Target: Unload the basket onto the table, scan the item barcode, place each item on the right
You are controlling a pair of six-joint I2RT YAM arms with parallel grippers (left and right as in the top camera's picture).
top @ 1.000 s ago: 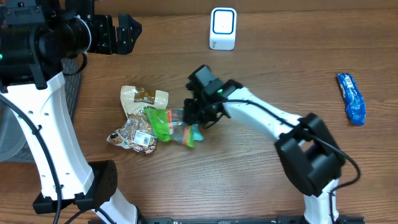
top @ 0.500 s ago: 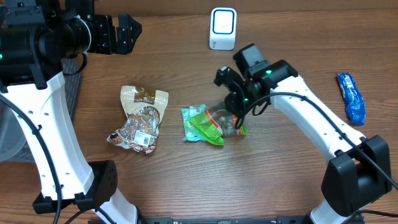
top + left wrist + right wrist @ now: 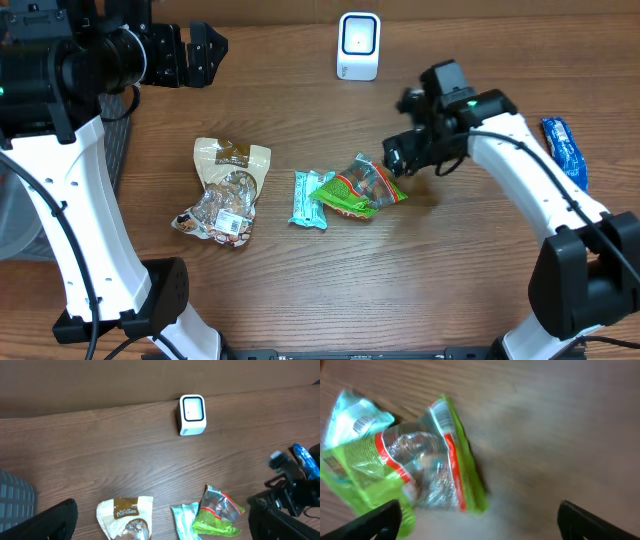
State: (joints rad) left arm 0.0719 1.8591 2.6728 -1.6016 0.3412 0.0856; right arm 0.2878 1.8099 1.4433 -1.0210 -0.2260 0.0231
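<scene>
The green and clear snack packet lies on the wooden table, overlapping a teal packet. My right gripper hovers just right of the green packet, open and holding nothing. In the right wrist view the green packet sits up and left of the open gripper, blurred by motion. The white barcode scanner stands at the back of the table. High at the back left, my left gripper is open and empty. Its wrist view takes in the scanner and the green packet.
A cream and brown snack bag lies left of the teal packet. A blue packet lies at the far right, beyond my right arm. A grey bin stands at the table's left edge.
My right gripper carried the green packet from beside the cream bag to the right, then opened and let it go. The teal packet stayed where it was. The left arm has not moved.
</scene>
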